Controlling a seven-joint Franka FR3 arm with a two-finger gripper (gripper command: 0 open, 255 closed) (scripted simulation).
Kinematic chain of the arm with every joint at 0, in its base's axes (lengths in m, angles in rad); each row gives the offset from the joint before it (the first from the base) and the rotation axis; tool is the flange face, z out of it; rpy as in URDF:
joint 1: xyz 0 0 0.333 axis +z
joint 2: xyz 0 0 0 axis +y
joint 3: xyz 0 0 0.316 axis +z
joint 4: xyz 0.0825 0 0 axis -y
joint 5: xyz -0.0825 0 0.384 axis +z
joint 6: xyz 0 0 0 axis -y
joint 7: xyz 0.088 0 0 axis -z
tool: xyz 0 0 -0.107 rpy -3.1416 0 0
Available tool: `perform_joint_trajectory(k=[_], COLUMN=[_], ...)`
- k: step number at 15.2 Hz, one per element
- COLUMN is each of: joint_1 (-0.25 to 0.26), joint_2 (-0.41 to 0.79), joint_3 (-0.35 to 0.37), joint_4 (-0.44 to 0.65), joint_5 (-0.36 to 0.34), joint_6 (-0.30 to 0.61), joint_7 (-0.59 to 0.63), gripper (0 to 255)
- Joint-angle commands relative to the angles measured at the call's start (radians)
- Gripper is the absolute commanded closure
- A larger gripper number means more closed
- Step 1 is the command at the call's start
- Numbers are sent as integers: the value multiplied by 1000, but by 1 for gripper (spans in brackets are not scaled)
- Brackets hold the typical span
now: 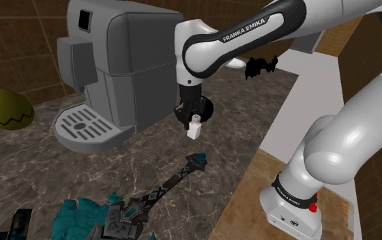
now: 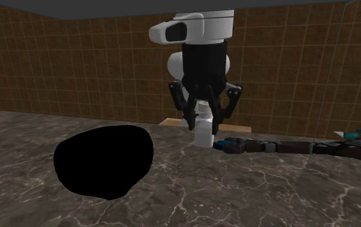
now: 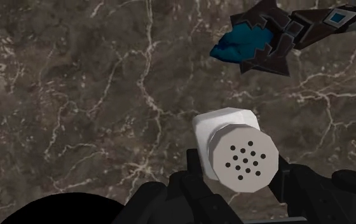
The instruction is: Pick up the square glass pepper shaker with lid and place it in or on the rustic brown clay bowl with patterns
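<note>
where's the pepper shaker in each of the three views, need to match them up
Shoulder view: the white shaker hangs in the gripper mid-picture, right of the grey coffee machine.
Second exterior view: shaker just right of the middle, clasped above the counter.
Wrist view: shaker between the gripper's fingers, perforated lid toward the camera.
Shared landmark: the dark-and-teal spiked object on the counter.

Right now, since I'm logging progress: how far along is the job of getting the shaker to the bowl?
Done: the gripper is shut on the white shaker. In hand: it holds the shaker upright over the marbled counter, apart from the bowl, drawn black. Left: carry it over the bowl and release.
</note>
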Motion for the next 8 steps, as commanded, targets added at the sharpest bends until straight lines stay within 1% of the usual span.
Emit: perform_joint_trajectory(k=[1, 8], joint_1=[1, 1], joint_2=[-17, -58], joint_3=[-1, -6], joint_4=[13, 72], joint_5=[2, 4], joint_6=[-30, -130], joint_7=[0, -1], gripper=[255, 255])
